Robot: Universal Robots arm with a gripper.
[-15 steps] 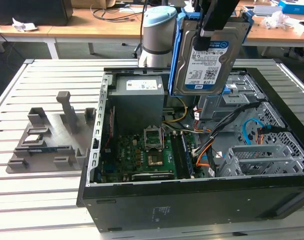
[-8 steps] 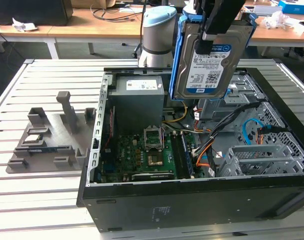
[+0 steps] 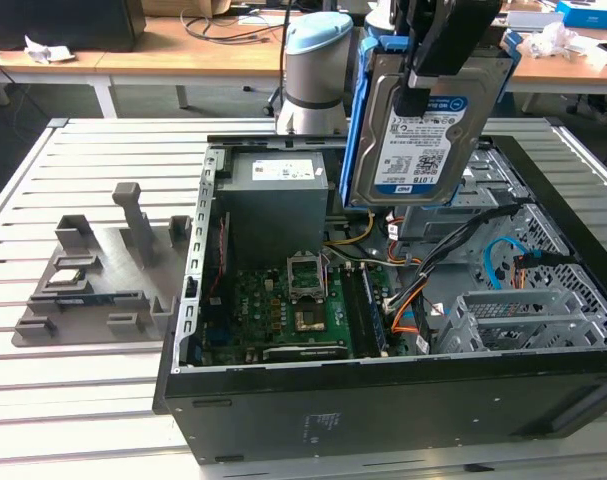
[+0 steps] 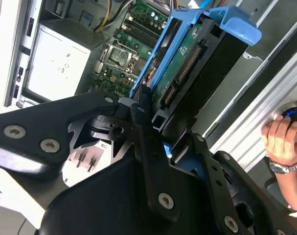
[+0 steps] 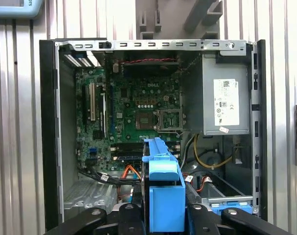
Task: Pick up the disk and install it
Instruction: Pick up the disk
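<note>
While the disk (image 3: 423, 130) is held upright in the air above the open computer case (image 3: 383, 410), the gripper (image 3: 418, 85) is seen clenched on it, with one finger (image 3: 415, 100) laid across the labelled face in the exterior view. In the second wrist view, the circuit-board side and connector edge of the disk are shown facing up toward the gripper and the camera. The pick-up is judged done and the carry toward the install is in hand; nothing is yet seated. In the first wrist view, the grey bay (image 5: 230, 204) with its blue latch is seen near the blue rail (image 5: 163, 196) of the disk, apart from it. Seating is judged to call for the rails to be squared to that bay, with the cables (image 3: 463, 240) kept clear.
</note>
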